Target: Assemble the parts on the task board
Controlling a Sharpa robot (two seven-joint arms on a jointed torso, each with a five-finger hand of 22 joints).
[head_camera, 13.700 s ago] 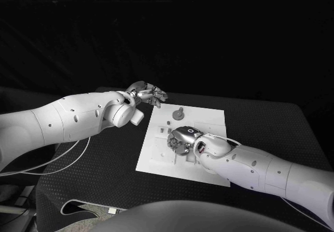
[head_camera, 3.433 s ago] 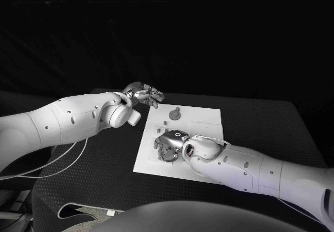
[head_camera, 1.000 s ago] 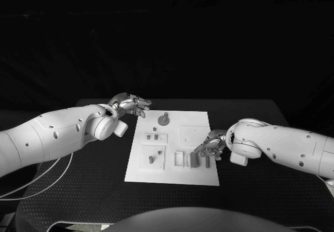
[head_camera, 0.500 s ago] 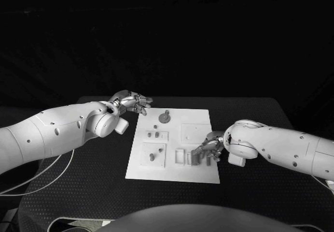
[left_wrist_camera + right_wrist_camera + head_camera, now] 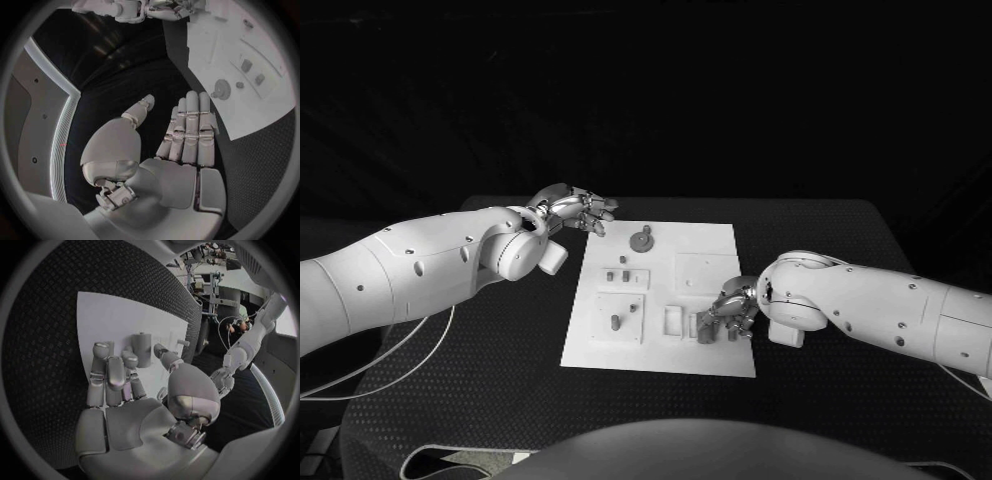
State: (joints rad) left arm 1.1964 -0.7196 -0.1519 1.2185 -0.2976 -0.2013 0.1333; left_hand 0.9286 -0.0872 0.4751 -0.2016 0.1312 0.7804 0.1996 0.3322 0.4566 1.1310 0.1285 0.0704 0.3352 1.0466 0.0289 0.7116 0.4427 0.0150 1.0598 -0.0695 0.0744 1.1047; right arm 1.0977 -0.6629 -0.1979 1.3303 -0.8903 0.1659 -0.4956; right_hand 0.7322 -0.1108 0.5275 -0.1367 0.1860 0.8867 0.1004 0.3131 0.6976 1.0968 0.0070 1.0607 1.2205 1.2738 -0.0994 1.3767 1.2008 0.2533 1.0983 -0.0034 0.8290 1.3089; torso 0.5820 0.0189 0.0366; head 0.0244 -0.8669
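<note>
On black table (image 5: 473,350): task board (image 5: 704,245) central | right hand (image 5: 730,312) over board's near right edge, fingers splayed beside upright grey part (image 5: 144,350), nothing held | left hand (image 5: 574,209) off board's far left corner, fingers extended, empty.

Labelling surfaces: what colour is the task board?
White task board, clearest in head view.

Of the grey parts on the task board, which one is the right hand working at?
The upright grey block at the board's near right edge. The right hand has its fingers right at it, whereas the round part at the far end and the small pegs stand apart.
</note>
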